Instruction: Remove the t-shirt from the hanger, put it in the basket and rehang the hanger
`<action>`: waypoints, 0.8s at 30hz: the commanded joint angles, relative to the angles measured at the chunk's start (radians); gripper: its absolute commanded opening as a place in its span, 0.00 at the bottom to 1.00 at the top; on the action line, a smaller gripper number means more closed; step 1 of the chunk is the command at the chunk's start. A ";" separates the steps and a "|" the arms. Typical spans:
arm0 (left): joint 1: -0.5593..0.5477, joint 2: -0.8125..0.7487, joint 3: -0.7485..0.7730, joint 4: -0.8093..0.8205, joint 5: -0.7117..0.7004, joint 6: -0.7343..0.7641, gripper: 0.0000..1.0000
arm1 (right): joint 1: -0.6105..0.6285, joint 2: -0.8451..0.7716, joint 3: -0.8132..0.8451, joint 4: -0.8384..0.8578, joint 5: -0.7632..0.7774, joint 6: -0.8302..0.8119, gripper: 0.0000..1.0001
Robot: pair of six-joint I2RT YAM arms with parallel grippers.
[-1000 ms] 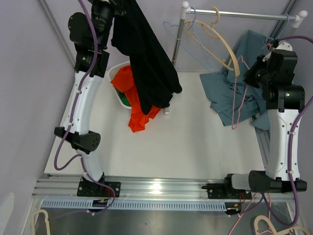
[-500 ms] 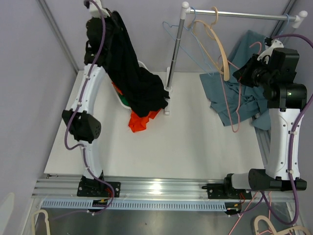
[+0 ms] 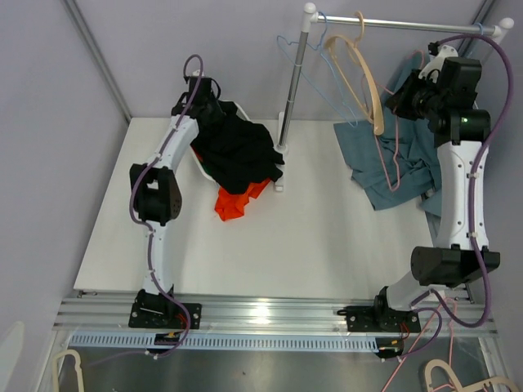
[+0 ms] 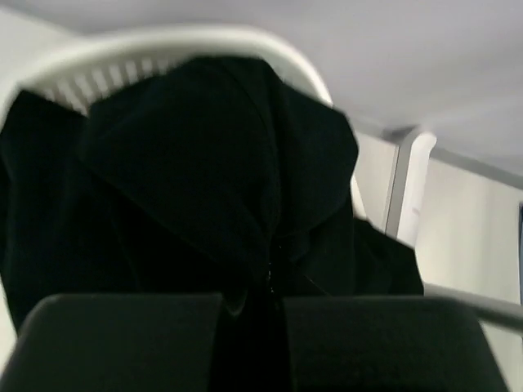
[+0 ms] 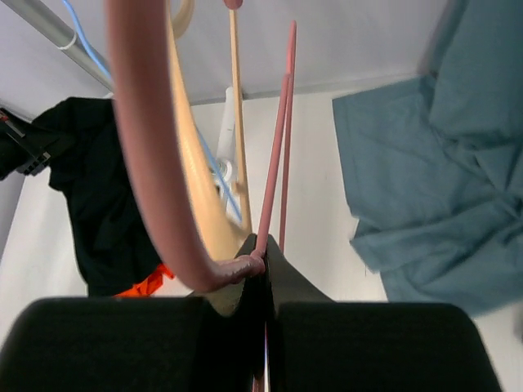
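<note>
Left gripper [image 4: 252, 304]: jaws pinching black t-shirt [image 4: 196, 180], which lies bunched just ahead of them in white basket [image 4: 172, 39]. Right gripper [image 5: 263, 278]: jaws clamped on pink hanger [image 5: 147, 163], which curves ahead of them.

Soft, even light falls from overhead, bright but not harsh. The white surface [image 3: 327, 237] carries only faint, short shadows beside the clothes, and a patch of glare sits on the metal rail [image 3: 265, 310] at the near edge. The black shirt [image 3: 241, 155] reads as a flat dark mass, its folds barely showing. The left wrist view is dim and soft all over, with the left end effector [image 4: 252, 302] a blurred dark block along the bottom. In the right wrist view the right end effector [image 5: 263, 269] and the pink hanger [image 5: 151, 163] near the lens are out of focus, and the blue cloth [image 5: 441, 163] beyond looks sharper.
</note>
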 commanded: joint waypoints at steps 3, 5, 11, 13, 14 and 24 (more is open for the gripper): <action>-0.036 -0.083 -0.090 -0.114 0.100 -0.092 0.01 | -0.009 0.031 -0.092 0.357 -0.151 -0.168 0.03; -0.041 -0.113 -0.136 -0.116 0.126 -0.124 0.02 | -0.013 0.040 -0.097 0.426 -0.114 -0.184 0.00; -0.045 -0.194 -0.334 -0.044 0.183 -0.190 0.71 | -0.055 0.170 0.136 0.403 -0.171 -0.201 0.00; -0.048 -0.217 -0.364 -0.043 0.169 -0.205 0.99 | -0.055 0.198 0.165 0.414 -0.162 -0.193 0.00; -0.051 -0.229 -0.372 -0.060 0.148 -0.213 0.99 | -0.055 0.207 0.177 0.420 -0.147 -0.182 0.00; -0.123 -0.551 -0.659 0.058 0.119 -0.190 0.99 | -0.056 0.446 0.444 0.403 -0.211 -0.043 0.00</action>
